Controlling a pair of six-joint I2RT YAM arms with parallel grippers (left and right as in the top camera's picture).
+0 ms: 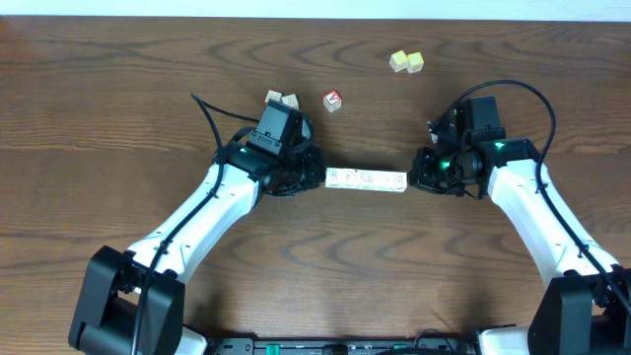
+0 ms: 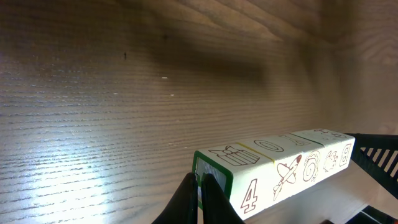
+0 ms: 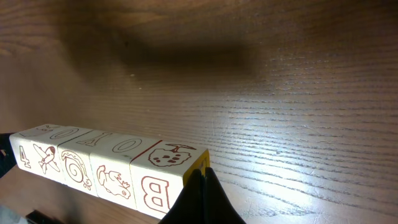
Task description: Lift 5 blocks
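The five blocks [image 1: 367,179] stand end to end in one straight row near the middle of the counter [image 1: 118,118], running parallel with its far edge. The left arm [image 1: 212,202] reaches the row's left end and the right arm [image 1: 537,212] its right end. The left jaws are fully closed with nothing between them; in the left wrist view their dark tips [image 2: 189,199] meet and press flat against the green-bordered end face [image 2: 211,173] of the nearest block. The right jaws are likewise closed on nothing, and their joined tips [image 3: 199,196] press against the yellow-edged end face of the block marked B [image 3: 155,186]. So the row is pinched lengthwise between the two closed pairs of tips. Both wrist views show counter grain below the row and a dark shadow band lying well apart from it, so the row appears to hang clear of the counter. The blocks' faces carry brown line drawings and characters, among them a 4, a snail spiral and some zeros. Close to the far edge, two pale yellow cubes [image 1: 406,62] sit touching each other. A cube with a red-and-white top [image 1: 333,100] lies between them and the left arm, and two more pale cubes [image 1: 281,99] show just behind the left wrist, partly hidden.
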